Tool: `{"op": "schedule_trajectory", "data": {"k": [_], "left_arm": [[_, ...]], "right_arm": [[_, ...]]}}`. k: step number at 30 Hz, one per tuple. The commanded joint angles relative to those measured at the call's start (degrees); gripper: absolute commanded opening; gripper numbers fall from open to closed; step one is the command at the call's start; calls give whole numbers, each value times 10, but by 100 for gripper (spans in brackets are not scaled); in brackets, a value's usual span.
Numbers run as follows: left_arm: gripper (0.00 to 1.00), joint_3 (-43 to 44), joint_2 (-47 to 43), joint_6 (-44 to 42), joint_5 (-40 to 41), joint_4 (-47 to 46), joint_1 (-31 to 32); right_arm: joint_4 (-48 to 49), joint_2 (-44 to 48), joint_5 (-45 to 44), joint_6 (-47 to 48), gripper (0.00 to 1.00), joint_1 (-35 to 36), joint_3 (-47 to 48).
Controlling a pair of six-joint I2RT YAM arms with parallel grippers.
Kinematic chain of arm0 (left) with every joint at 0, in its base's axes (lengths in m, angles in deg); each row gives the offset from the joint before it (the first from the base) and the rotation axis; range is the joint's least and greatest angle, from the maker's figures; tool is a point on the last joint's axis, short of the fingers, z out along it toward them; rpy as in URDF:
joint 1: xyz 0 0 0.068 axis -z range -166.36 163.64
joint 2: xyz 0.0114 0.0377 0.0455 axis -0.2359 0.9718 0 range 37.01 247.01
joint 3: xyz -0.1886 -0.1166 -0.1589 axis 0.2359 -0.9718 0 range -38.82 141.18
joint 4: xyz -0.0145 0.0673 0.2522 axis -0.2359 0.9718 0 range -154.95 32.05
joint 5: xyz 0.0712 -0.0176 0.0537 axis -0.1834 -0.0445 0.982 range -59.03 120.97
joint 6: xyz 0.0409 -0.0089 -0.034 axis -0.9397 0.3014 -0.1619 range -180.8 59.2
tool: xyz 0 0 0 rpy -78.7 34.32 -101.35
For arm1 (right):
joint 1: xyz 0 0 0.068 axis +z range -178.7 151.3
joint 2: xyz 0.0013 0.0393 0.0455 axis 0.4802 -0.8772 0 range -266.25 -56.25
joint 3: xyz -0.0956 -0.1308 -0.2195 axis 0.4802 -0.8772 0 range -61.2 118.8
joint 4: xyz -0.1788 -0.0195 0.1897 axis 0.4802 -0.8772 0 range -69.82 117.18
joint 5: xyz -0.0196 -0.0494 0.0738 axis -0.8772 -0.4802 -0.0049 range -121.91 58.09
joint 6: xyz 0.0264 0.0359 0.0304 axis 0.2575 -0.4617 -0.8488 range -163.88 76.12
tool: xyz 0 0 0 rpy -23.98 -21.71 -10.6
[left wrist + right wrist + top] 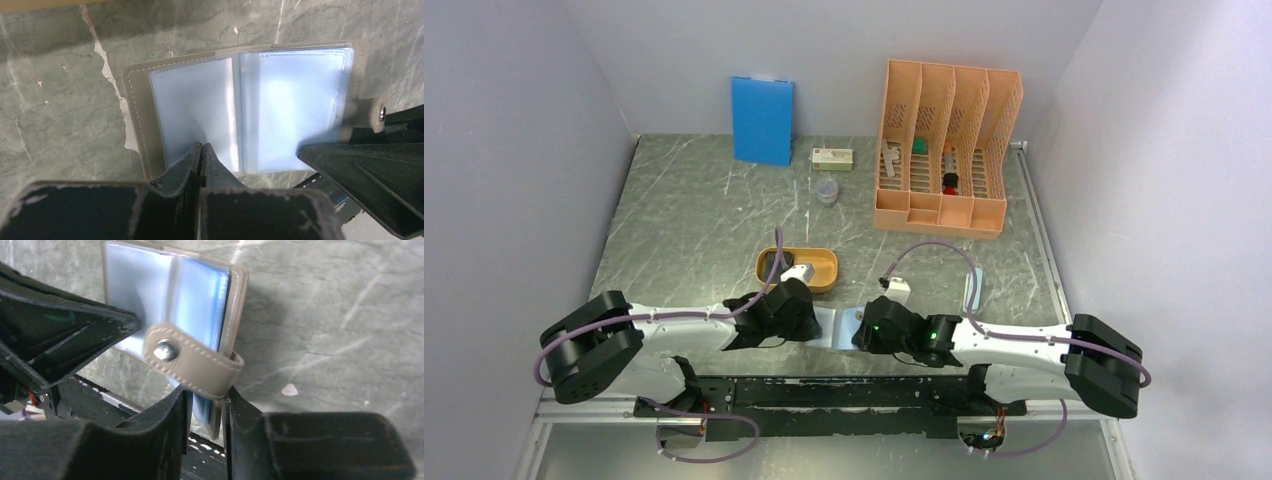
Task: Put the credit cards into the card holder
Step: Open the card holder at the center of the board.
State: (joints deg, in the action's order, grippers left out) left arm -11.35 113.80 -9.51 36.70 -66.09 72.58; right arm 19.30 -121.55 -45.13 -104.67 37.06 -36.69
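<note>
The card holder lies open, stitched taupe cover, glossy pale-blue pockets; left gripper, shut, rests its fingertips on the left pocket, right gripper slightly parted astride the strap side.

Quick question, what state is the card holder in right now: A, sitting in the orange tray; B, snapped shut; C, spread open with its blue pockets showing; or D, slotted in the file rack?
C: the card holder is spread open between the two arms, its pale blue pockets in plain view and its snap strap undone.
</note>
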Motion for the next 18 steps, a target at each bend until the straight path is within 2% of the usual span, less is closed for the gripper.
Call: {"op": "schedule_trajectory", "data": {"k": [1,4,11,13,15,18], "left_arm": [[5,-26,7,24,13,-14,2],[5,-29,2,33,16,-11,2],[5,-23,1,59,17,11,1],[5,-23,-2,67,19,18,2],[5,-26,-8,78,22,26,2],[5,-30,-15,88,20,26,2]], "right_arm": [[-50,29,-42,-21,35,2,-25],[-79,57,-55,-29,41,2,-29],[-175,157,-79,-9,43,2,6],[-155,185,-51,28,42,3,13],[-95,204,5,81,40,3,12],[-15,180,85,112,38,4,20]]}}
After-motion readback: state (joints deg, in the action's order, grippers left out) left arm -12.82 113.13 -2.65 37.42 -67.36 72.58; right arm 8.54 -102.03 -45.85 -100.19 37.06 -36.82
